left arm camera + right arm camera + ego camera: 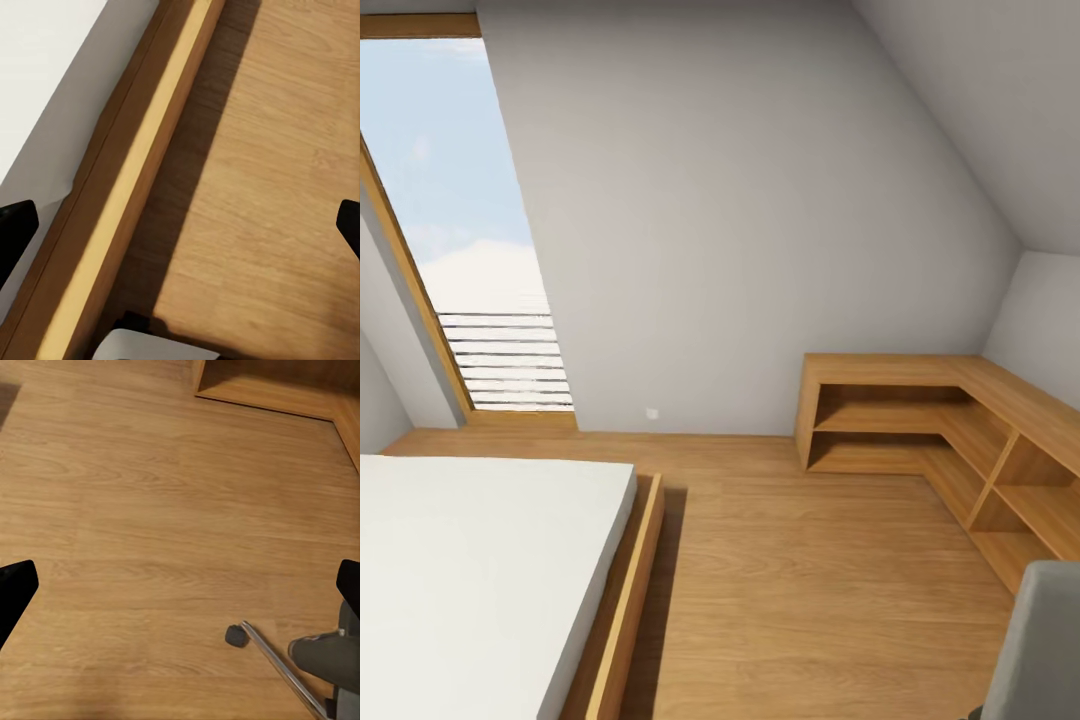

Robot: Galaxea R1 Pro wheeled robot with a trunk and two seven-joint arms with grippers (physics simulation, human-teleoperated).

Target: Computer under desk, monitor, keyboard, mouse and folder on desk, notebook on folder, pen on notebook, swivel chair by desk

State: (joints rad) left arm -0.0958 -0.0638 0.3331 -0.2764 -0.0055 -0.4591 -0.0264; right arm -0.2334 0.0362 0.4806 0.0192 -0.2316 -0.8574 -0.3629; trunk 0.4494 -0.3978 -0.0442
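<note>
Head view, left to right: window [480, 250], bed [470, 580], bare wood floor [810, 580], corner shelf [950, 430], then my chair [1045, 640] at the lower right edge, probably its grey back. Left tool [180, 225] spread, empty, over the bed frame [127, 202]. Right tool [180, 585] spread over the floor near a chair caster [236, 636].

Room bright, even daylight from tall window [480, 250] at 10 o'clock; sky there pale blue, near blown-out white low down. Grey walls [760, 200] flat, no glare. Bed [470, 570] casts soft dark shadow onto wood floor [810, 580] along its frame. Corner shelving [950, 440] dim inside its recesses. Head view sharp, clean render, lines lean at edges. Wrist views slightly soft; floor grain smeared, fingertips [15, 585] pure black silhouettes.
</note>
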